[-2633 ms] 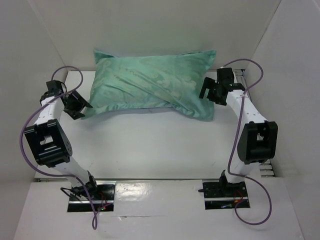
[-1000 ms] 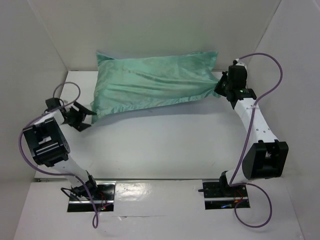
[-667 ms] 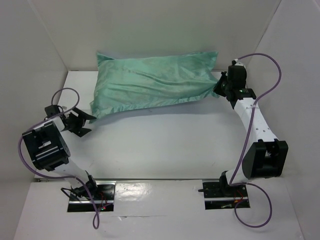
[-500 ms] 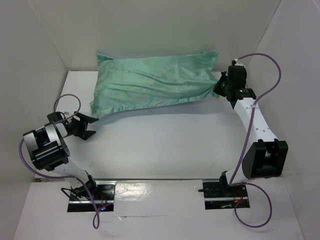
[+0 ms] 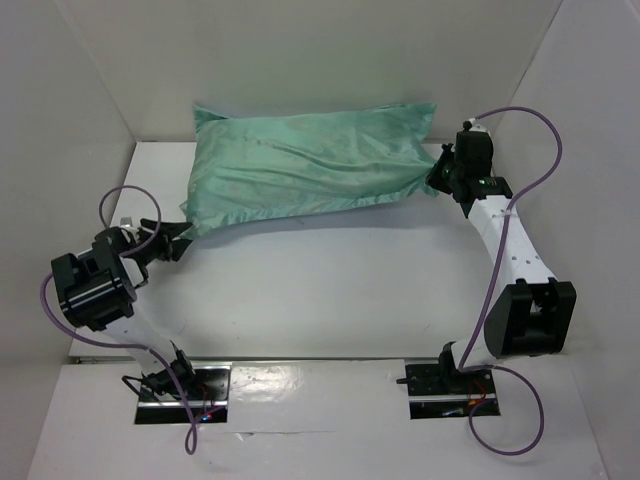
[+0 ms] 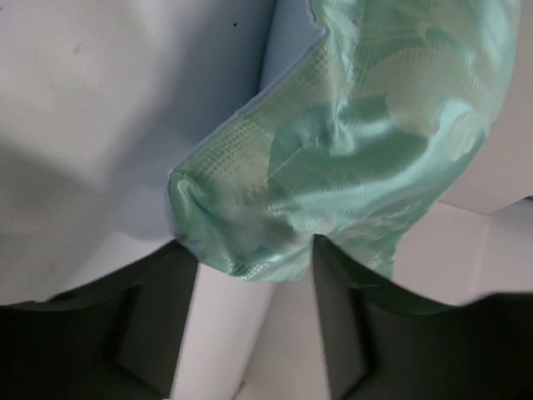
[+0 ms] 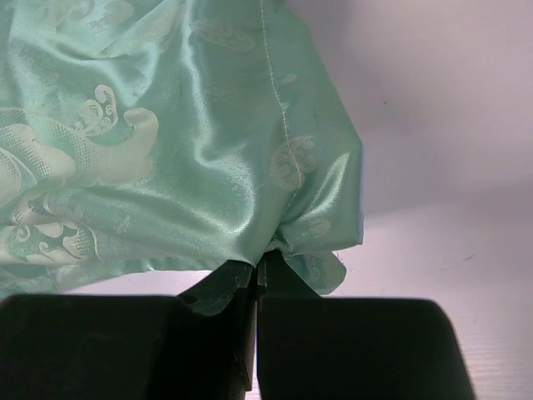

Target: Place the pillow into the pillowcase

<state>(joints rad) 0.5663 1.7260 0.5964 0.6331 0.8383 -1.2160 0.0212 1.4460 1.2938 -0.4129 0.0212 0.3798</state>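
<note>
White walls (image 5: 300, 50) are enclosing the white table (image 5: 320, 290) on three sides. The plump sea-green pillowcase (image 5: 300, 165) is lying between my grippers. My right gripper (image 5: 440, 180) is pinching one corner. My left gripper (image 5: 175, 240) is gaping, jaws flanking the opposite corner.

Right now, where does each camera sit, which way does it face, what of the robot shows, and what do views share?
Top external: above and behind, looking down on the pillowcase; both arms show.
Left wrist: facing the pillowcase's corner inside the open left tool.
Right wrist: facing the other corner, pinched in the right tool.
Shared: all show the pillowcase.
</note>
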